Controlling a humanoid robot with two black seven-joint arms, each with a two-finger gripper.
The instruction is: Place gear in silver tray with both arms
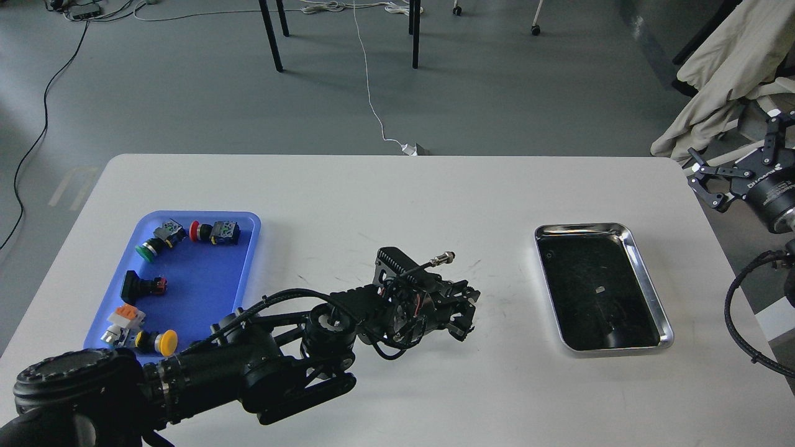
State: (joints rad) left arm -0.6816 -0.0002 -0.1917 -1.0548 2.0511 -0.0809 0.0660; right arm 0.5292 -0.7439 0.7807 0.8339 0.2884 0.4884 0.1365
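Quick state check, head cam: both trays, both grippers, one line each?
silver tray: empty, flat on table, right side.
blue tray: holds several push-button parts, left side.
left gripper: over the table between the trays, too dark to tell open or shut.
right gripper: open, empty, off the table's right edge.

Two trays, one blue tray (245, 248) left of the left end effector (463, 313); one silver tray (646, 273) to its right; five push-button switches in the blue one.
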